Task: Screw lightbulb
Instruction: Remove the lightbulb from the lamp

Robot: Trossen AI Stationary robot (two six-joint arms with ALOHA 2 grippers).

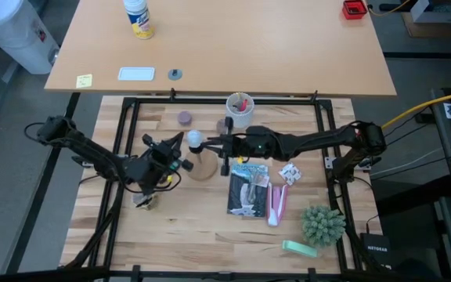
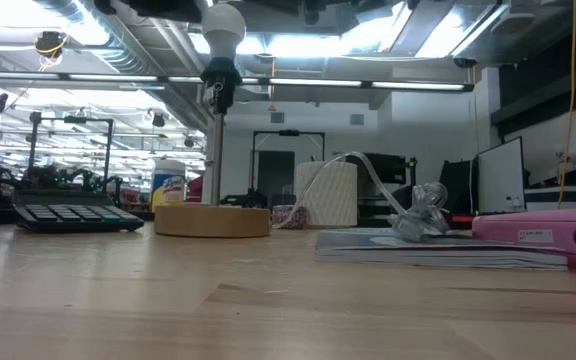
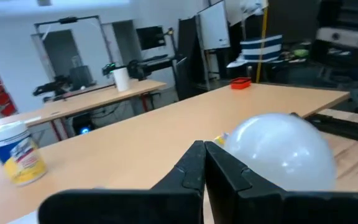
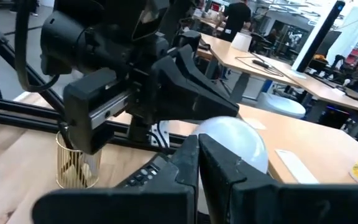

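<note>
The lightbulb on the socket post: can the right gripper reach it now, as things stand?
Probably yes. The right gripper, shut, sits right beside the lightbulb with nothing between them. The left gripper, also shut, crowds the bulb's other side, so room to open looks tight.

Overhead camera faces straight down; table-level camera looks across; each wrist camera peers closely past its closed fingers at the shared white frosted pear-shaped lightbulb [image 1: 196, 139].

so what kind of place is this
Probably a robotics lab or workshop: an open ceiling with exposed ducts, rows of desks with monitors behind, and a framed butcher-block work table under two robot arms.
</note>
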